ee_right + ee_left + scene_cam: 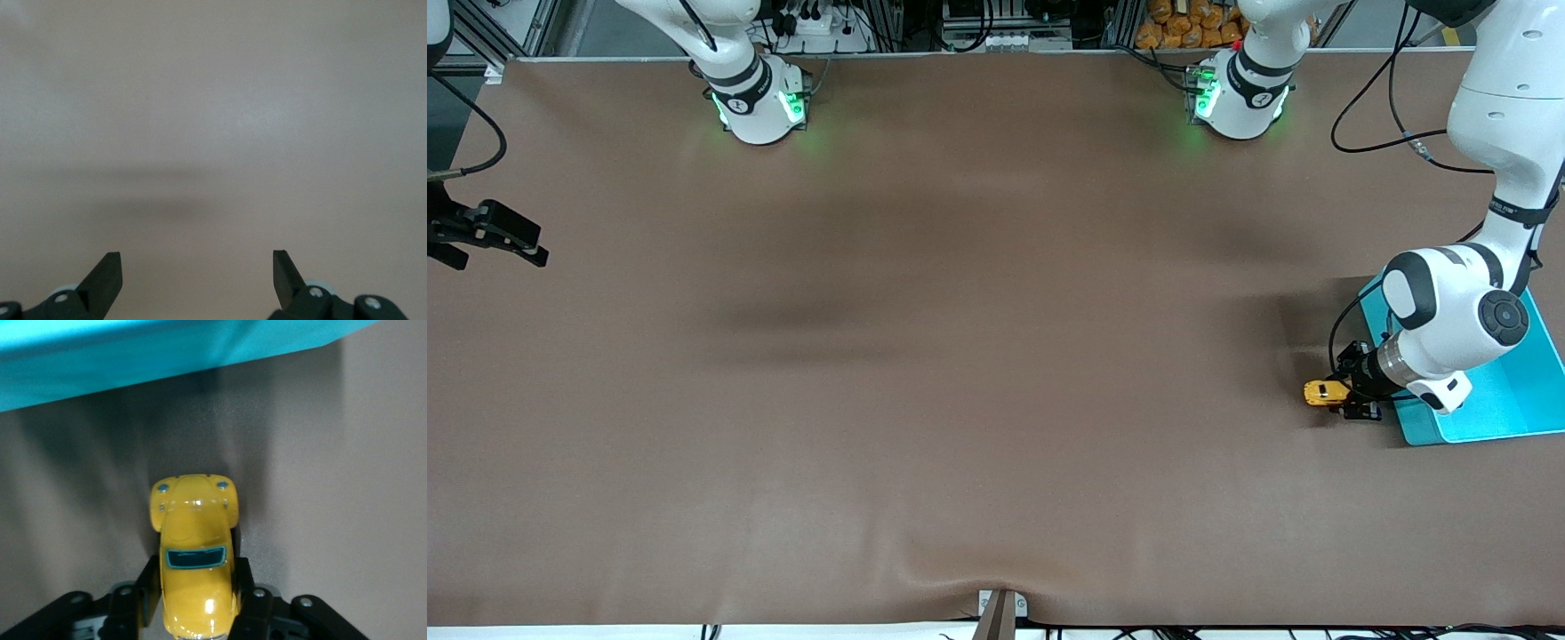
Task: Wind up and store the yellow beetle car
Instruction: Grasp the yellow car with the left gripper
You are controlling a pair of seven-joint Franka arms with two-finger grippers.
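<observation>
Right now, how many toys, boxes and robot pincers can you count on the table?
Tiny yellow beetle-shaped toy car, held in the left pincer: 1
Turquoise plastic bin: 1
Black two-finger pincers, left one and right pincer: 2
Total: 4

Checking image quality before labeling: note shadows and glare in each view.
Front view: broad soft shadows band the brown table. Left wrist view: the left gripper is shut on the yellow beetle car, whose roof shows bright glare, with shadow under the turquoise bin. Right wrist view: the open right gripper over a faint shadow streak.
</observation>
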